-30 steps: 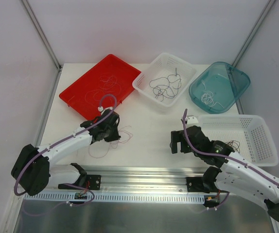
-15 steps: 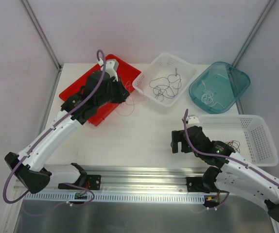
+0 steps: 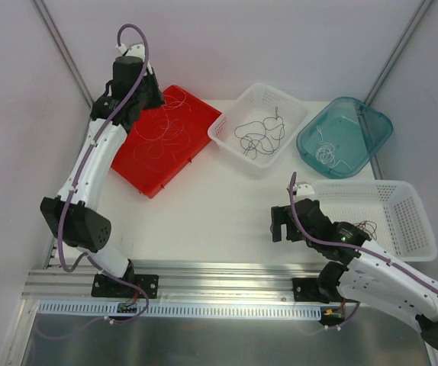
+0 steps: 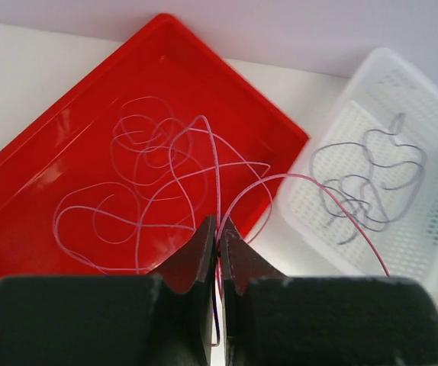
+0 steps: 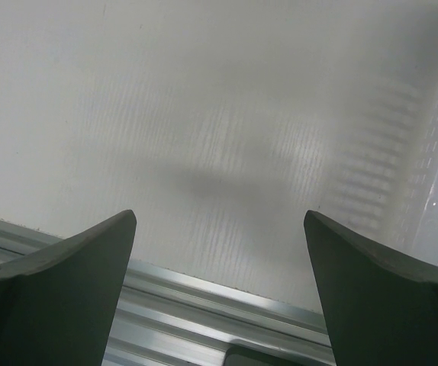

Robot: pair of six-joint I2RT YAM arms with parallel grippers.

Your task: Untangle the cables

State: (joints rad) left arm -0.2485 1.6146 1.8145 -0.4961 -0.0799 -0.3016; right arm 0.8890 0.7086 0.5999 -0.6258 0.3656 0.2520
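White table [image 3: 219,206] inside pale walls, seen from above. At the back sit a red tray [image 3: 146,171], a white basket [image 3: 233,151] and a teal tub [image 3: 371,130]; a second basket [image 3: 402,221] stands at the right. The left gripper [image 4: 219,229], raised over the tray, is pressed together, pinching one pinkish cable, its strands [image 4: 204,130] looping over the tray and arcing right. Dark cables [image 3: 257,136] lie in the white basket, whitish ones [image 3: 326,155] in the tub. The right gripper [image 5: 219,217] hangs spread wide over bare table, beside the second basket.
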